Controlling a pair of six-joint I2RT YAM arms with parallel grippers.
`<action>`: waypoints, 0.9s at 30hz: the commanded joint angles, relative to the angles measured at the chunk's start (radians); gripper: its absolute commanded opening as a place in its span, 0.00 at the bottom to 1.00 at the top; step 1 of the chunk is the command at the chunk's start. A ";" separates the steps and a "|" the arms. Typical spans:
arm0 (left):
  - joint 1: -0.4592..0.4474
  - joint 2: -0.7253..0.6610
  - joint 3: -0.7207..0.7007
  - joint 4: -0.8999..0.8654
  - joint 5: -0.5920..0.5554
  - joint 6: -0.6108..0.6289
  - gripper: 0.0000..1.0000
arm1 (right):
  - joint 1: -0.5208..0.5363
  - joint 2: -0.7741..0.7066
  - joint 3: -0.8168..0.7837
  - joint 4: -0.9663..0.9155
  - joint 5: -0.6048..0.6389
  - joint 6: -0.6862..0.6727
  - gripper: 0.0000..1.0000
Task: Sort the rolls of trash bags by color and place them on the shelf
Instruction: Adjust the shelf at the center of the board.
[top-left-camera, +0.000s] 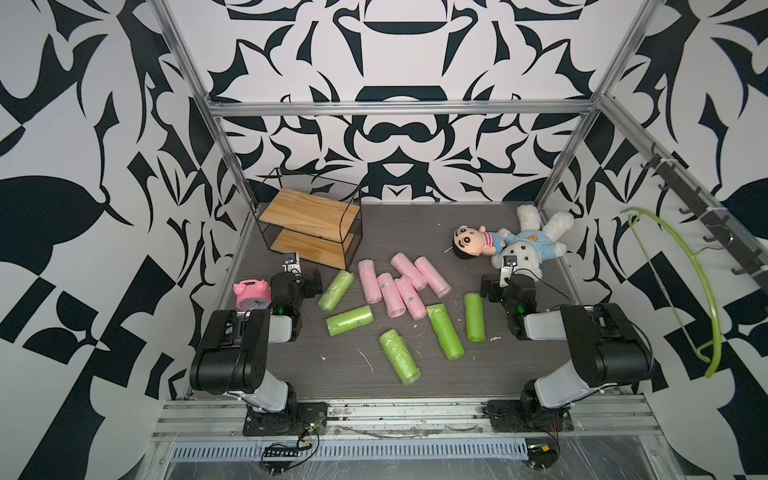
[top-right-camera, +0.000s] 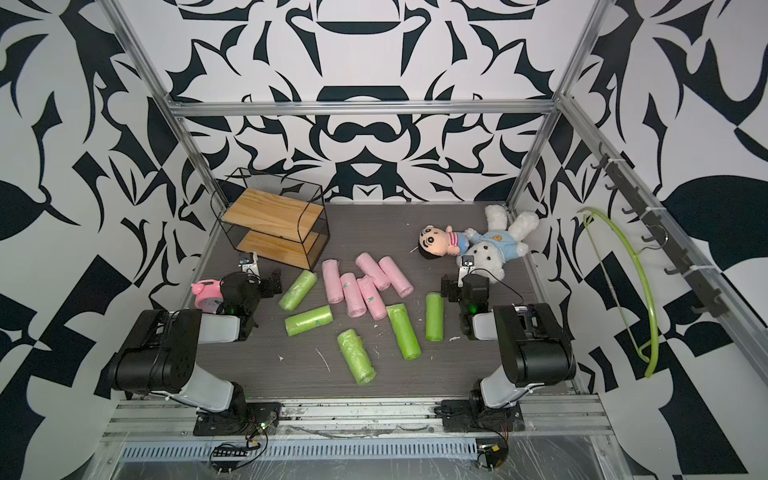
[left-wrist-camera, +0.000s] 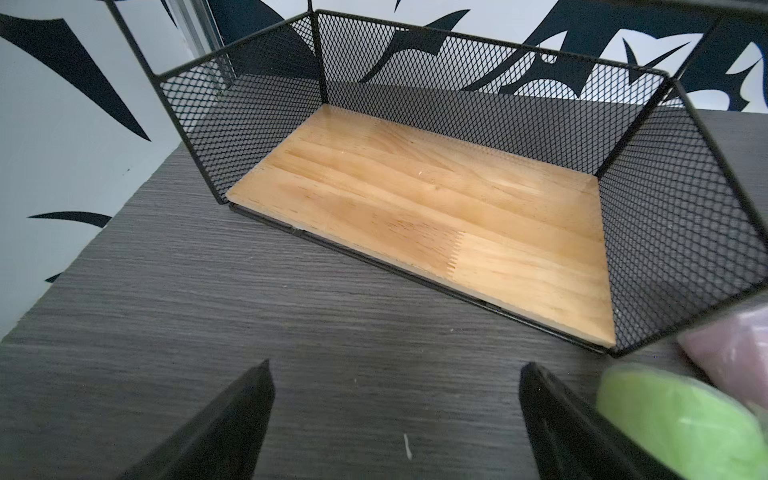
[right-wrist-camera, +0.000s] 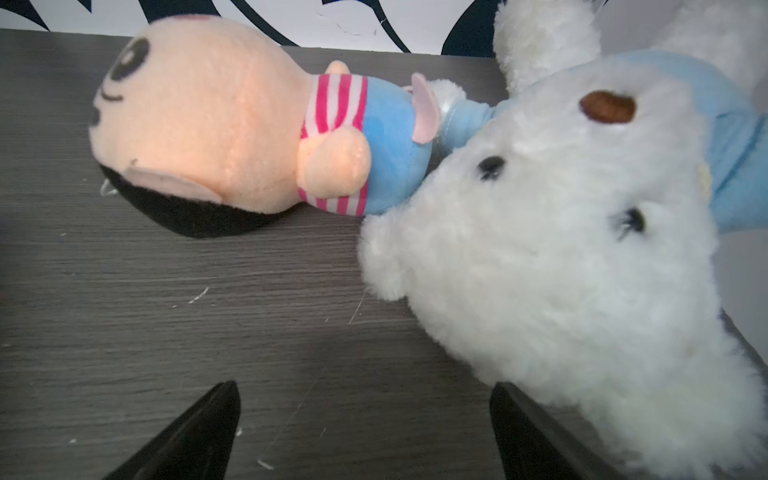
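The shelf (top-left-camera: 309, 224) (left-wrist-camera: 415, 199), a two-tier rack of wooden boards with a black wire frame and mesh, stands at the back left with both boards bare. Several pale pink rolls of trash bags (top-left-camera: 395, 286) lie bunched mid-table. Several lime-green rolls (top-left-camera: 349, 320) lie scattered around them, in front and to both sides. My left gripper (top-left-camera: 305, 277) (left-wrist-camera: 395, 370) is open and empty just in front of the lower board, with a green roll (left-wrist-camera: 681, 424) and a pink roll (left-wrist-camera: 735, 353) beside one finger. My right gripper (top-left-camera: 498, 284) (right-wrist-camera: 365, 386) is open and empty at the right.
A pink alarm clock (top-left-camera: 249, 293) stands by the left arm. A plush doll (top-left-camera: 473, 241) (right-wrist-camera: 216, 137) and a white plush bear (top-left-camera: 528, 245) (right-wrist-camera: 561, 270) lie right in front of the right gripper. A green hanger (top-left-camera: 681, 291) hangs on the right wall's hook rail.
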 joint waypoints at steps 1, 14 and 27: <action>0.000 -0.002 0.010 0.001 0.023 0.011 1.00 | 0.002 -0.013 0.015 0.022 -0.002 0.007 1.00; 0.000 -0.002 0.008 -0.001 0.022 0.013 1.00 | 0.001 -0.013 0.015 0.023 -0.002 0.007 1.00; -0.002 -0.446 0.136 -0.582 -0.168 -0.261 1.00 | 0.037 -0.339 0.262 -0.563 0.019 0.135 0.96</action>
